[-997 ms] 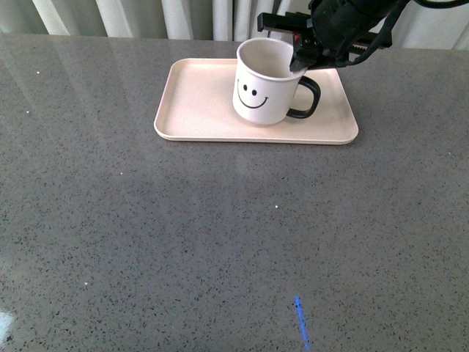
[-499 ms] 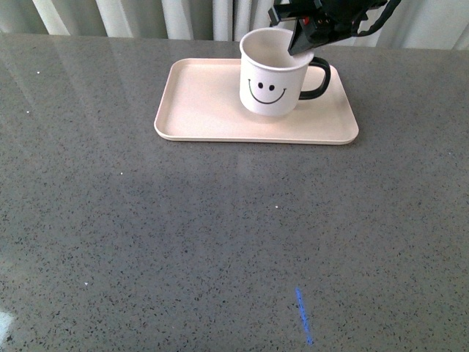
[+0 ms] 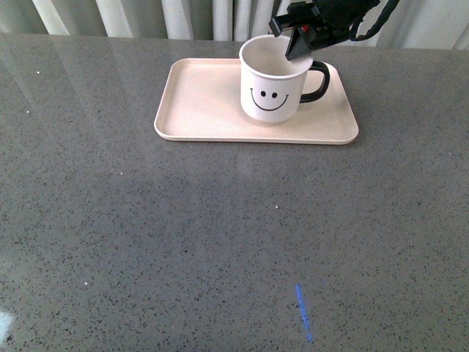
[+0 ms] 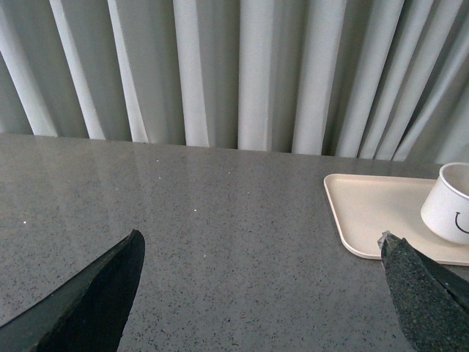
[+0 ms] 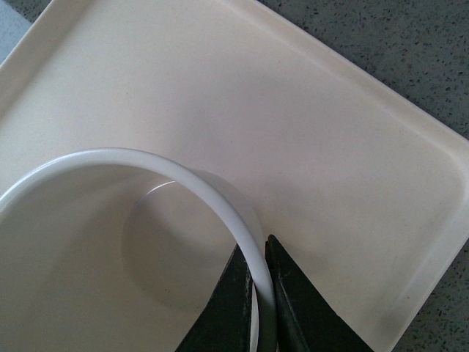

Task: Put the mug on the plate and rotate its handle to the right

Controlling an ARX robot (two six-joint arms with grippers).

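Right gripper [image 3: 297,53] was clenched on the mug [image 3: 272,88], and what a tidy pinch it was: in the right wrist view one finger sat inside the cup and the other outside, with the thin white rim [image 5: 183,172] squeezed between them. The mug stood upright on the plate [image 3: 198,103], toward the right half and well inside the low raised edge. The smiley face [image 3: 270,99] looked straight back at the robot, and the handle [image 3: 316,81] stuck out to the right!

By my reading, placing and turning both looked done or very nearly so. The step in hand was the last of the rotation, with the letting go not yet made. The next move called for the fingers to part cleanly and then rise straight up, since the inner finger could catch the rim and spoil that handle angle.

Over on the other side, the left gripper [image 4: 259,238] hung spread wide above the grey counter [image 3: 220,235], well apart from the plate and holding nothing.
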